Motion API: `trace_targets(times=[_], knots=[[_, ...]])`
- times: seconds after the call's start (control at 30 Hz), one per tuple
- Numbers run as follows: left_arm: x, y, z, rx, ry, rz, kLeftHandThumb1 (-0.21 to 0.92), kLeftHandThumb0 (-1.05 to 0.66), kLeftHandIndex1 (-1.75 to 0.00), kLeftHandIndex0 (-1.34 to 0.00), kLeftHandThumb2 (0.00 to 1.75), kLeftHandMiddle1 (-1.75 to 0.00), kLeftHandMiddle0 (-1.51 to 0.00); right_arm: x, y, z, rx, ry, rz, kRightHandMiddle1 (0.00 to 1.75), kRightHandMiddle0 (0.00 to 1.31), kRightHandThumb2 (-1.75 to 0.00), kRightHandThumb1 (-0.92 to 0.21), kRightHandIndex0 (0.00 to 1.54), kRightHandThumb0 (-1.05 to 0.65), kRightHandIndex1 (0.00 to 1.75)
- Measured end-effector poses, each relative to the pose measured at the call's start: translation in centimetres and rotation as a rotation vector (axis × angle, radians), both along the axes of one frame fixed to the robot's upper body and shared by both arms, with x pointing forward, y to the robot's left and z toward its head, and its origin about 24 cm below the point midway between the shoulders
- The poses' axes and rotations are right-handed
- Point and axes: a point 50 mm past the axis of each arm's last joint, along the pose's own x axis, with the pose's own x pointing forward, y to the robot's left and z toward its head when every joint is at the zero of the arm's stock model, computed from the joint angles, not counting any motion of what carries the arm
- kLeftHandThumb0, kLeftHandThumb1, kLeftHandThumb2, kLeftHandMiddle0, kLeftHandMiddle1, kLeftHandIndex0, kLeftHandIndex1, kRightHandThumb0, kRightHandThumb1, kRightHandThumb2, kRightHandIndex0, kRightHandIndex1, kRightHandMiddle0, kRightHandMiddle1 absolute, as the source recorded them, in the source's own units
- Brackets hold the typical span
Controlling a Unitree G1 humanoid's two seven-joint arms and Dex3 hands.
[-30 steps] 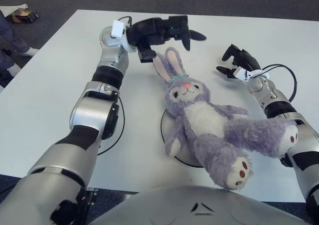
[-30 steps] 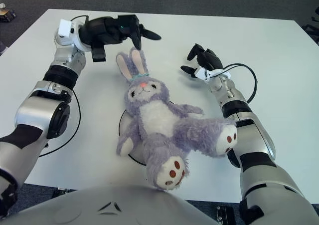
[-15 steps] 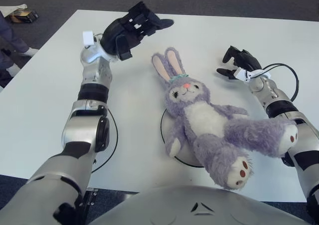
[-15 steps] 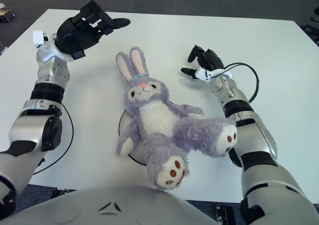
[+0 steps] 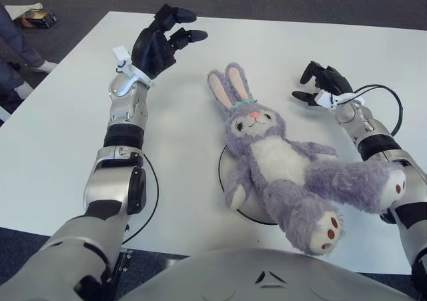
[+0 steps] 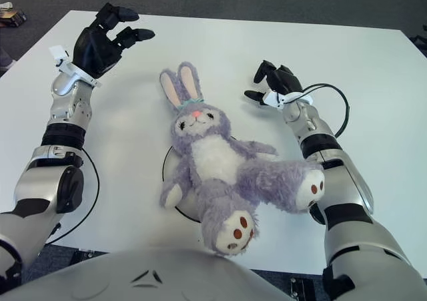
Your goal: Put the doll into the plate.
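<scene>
A purple plush rabbit doll (image 5: pixel 280 164) with a white belly lies on its back over a white plate (image 5: pixel 248 208), which it mostly covers; only the plate's dark-rimmed near-left edge shows. The doll's ears point away from me and its legs reach toward the front right. My left hand (image 5: pixel 162 39) hovers over the table to the far left of the doll's ears, fingers spread and holding nothing. My right hand (image 5: pixel 320 82) shows to the right of the doll's head, fingers loosely relaxed and holding nothing.
The white table (image 5: pixel 60 127) stretches around the doll, with its front edge close to my body. A black cable (image 5: pixel 390 101) loops by my right wrist. Another black cable loops by my left arm. Dark floor surrounds the table.
My left hand has swung left and back, away from the doll's ears, and turned its fingers outward. The doll and the right hand have stayed where they were.
</scene>
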Motion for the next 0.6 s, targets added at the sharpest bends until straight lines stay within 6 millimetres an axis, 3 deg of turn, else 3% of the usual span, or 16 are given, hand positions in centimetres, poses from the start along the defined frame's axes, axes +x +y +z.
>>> trace_targets(times=[0.37,0.6], knots=[[-1.0,1.8,-4.4,-0.084,0.153,0.220,0.92,-0.79,-1.64,-0.21,0.92,-1.57,-0.61,-0.9,-0.7,-0.1,0.328,-0.073,-0.113,1.75,0.18,-0.53,-0.92,0.43,-0.35,1.52],[-1.2,1.9,-5.2,-0.093,0.187,0.304,0.92,-0.70,-1.74,-0.19,0.90,-1.67,-0.63,-1.5,-0.8,-0.5,0.607,-0.079,-0.129,1.75,0.18,-0.53,-0.92,0.38,-0.35,1.46]])
